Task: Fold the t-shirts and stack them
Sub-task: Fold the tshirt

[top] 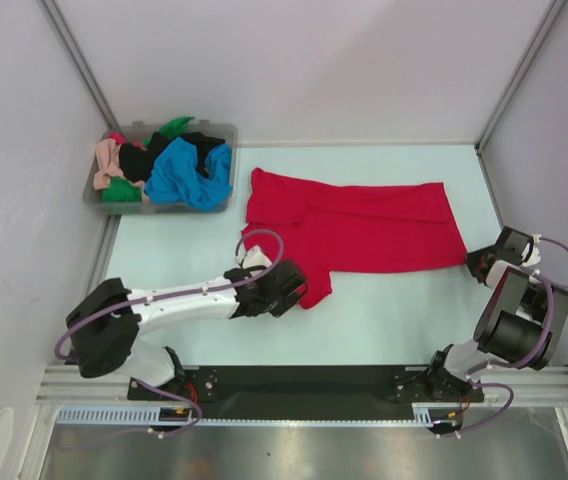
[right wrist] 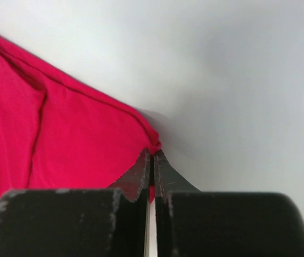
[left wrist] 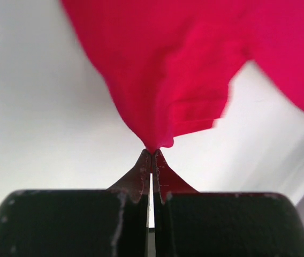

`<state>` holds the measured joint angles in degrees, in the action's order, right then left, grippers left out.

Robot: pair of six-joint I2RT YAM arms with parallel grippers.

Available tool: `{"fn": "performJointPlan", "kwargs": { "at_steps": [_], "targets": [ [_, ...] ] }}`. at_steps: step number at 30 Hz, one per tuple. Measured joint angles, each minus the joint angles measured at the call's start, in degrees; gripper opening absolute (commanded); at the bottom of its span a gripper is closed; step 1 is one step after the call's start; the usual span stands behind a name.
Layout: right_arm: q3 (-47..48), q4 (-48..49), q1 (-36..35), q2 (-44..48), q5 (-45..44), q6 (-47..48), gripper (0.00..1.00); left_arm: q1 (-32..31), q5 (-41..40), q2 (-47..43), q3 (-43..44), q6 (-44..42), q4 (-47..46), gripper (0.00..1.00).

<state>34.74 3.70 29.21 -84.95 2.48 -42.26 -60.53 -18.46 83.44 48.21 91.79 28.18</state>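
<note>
A robot lab cell: plain white walls [top: 314, 60] on metal posts [top: 74, 55] box in a pale bench [top: 384, 330]; left arm [top: 179, 298] and right arm [top: 514, 320] bolted to a rail [top: 304, 382] at 6 o'clock

The pale table [top: 384, 320] carries two things. A large red t-shirt [top: 364, 225] lies spread across its middle, partly folded over itself, reaching toward the right edge. A clear grey bin [top: 222, 128] sits in the far left corner, just beside the shirt.
</note>
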Motion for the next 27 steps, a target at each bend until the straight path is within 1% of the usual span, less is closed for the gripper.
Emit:
{"fn": "performJointPlan", "kwargs": {
  "at_steps": [9, 16, 20, 27],
  "targets": [
    [5.7, -4.6, -0.5, -1.5, 0.0, 6.2, 0.00, 0.2, -9.2, -5.1, 6.8, -9.9, 1.5, 0.00],
    [10.3, -6.6, -1.9, -3.0, 0.0, 7.5, 0.00, 3.5, -14.4, -5.2, 10.8, -18.8, 3.2, 0.00],
    [12.8, -6.9, -3.4, -4.2, -0.1, 7.6, 0.00, 5.8, -15.9, -5.2, 13.5, -24.8, 2.8, 0.00],
    [20.2, -7.4, -5.9, -9.3, -0.6, 7.9, 0.00, 9.8, -15.2, -3.4, 18.3, -37.9, -3.7, 0.00]
  ]
}}
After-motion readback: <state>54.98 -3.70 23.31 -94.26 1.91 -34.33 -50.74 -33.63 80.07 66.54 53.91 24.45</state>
